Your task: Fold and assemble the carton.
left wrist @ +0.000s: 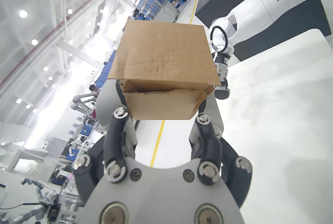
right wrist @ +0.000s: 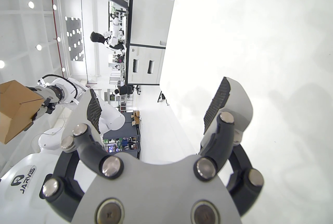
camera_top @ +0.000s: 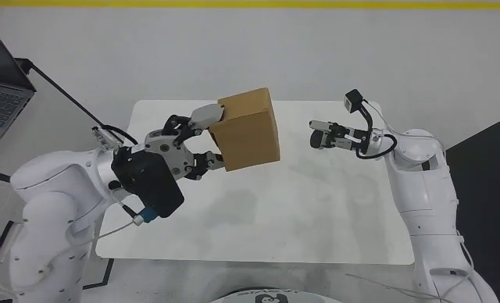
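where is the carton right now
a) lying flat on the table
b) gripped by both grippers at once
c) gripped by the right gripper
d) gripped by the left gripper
d: the left gripper is shut on one end of the carton, while the right gripper is open with nothing between its fingers and is apart from the carton.

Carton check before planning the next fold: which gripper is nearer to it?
Left. The left gripper is shut on one end of the carton. The right gripper hangs open, apart from the carton's opposite side.
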Robot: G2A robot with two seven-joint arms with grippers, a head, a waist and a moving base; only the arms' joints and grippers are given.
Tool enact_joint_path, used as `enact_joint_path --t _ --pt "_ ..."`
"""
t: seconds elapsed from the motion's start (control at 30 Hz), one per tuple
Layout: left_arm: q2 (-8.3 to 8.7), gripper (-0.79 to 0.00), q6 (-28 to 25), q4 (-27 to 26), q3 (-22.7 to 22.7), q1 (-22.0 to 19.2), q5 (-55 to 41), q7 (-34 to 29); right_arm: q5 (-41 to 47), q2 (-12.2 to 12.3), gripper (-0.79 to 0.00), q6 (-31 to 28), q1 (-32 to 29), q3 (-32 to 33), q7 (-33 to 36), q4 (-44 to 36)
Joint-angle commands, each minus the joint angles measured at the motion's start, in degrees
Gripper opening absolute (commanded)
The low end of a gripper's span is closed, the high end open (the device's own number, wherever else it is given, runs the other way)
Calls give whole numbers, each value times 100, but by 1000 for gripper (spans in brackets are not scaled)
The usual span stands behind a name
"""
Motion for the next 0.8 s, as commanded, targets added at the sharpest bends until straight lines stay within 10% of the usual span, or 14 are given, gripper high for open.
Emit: enact_joint_path --t 0.0,0.37,0.77 --pt "-4 -785 219 -10 13 -102 -676 -609 0 0 0 0 0 0 0 0" --pt "-8 -785 466 39 75 -74 -1018 -840 0 0 0 0 0 0 0 0" --pt "133 -785 1230 -10 182 -497 -4006 -3857 0 0 0 0 0 0 0 0"
